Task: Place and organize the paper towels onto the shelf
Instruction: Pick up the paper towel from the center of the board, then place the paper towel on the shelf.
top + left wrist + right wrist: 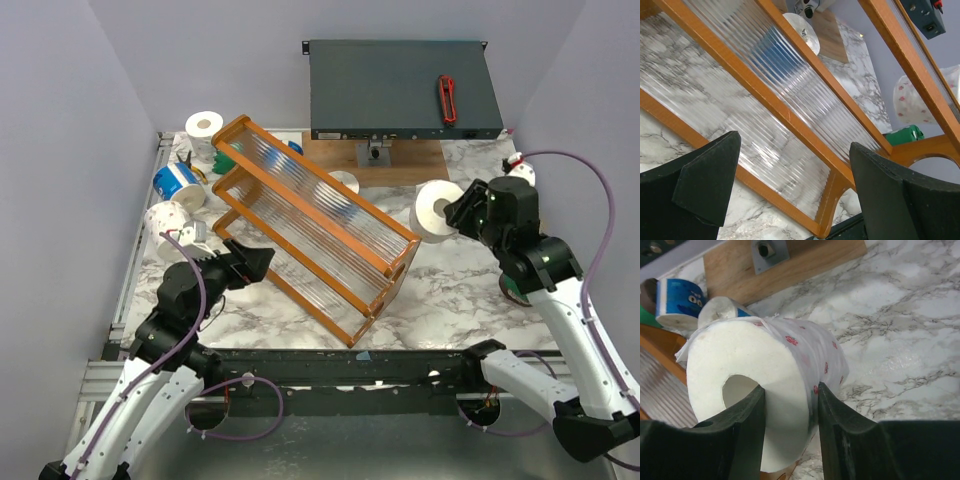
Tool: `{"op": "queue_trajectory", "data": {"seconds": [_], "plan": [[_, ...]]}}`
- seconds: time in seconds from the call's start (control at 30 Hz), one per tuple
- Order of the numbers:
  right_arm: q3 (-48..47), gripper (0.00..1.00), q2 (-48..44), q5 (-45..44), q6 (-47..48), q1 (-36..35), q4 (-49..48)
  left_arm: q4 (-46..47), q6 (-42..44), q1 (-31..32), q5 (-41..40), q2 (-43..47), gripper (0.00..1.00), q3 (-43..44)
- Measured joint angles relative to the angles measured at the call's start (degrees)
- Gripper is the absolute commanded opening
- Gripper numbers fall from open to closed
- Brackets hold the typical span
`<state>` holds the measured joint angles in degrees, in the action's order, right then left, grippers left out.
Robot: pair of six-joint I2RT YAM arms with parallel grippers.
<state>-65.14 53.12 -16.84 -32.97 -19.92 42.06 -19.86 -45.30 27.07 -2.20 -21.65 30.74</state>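
Pinching a white red-dotted paper towel roll [432,210] in the right gripper [462,213], centre right, for shelving, holding the left gripper [250,255] open, empty

Pretty clearly a robotics lab bench, not somebody's home. The left arm [150,370] and right arm [575,310] are bolted to a dark rail [350,362] along the near edge, with purple cables [610,212] looping off them. The marble-look tabletop [460,285] sits in an aluminium frame [135,275], boxed in by plain pale walls [80,150] on the left, right and far sides. At the far end there's a grey rack-style metal box [400,90] above a wooden board [410,165].
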Motion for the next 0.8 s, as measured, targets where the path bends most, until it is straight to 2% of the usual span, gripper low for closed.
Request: {"op": "queue_trajectory", "data": {"seconds": [0.47, 0.8], "plan": [[-23.4, 0.36, 0.6, 1.0, 3.3, 0.0, 10.2, -3.9, -1.5, 0.0, -1.2, 4.4, 0.92, 0.0], [-36.3, 0.37, 10.3, 15.2, 4.1, 0.1, 11.8, -8.3, -2.6, 0.0, -2.7, 6.7, 0.92, 0.5]]}}
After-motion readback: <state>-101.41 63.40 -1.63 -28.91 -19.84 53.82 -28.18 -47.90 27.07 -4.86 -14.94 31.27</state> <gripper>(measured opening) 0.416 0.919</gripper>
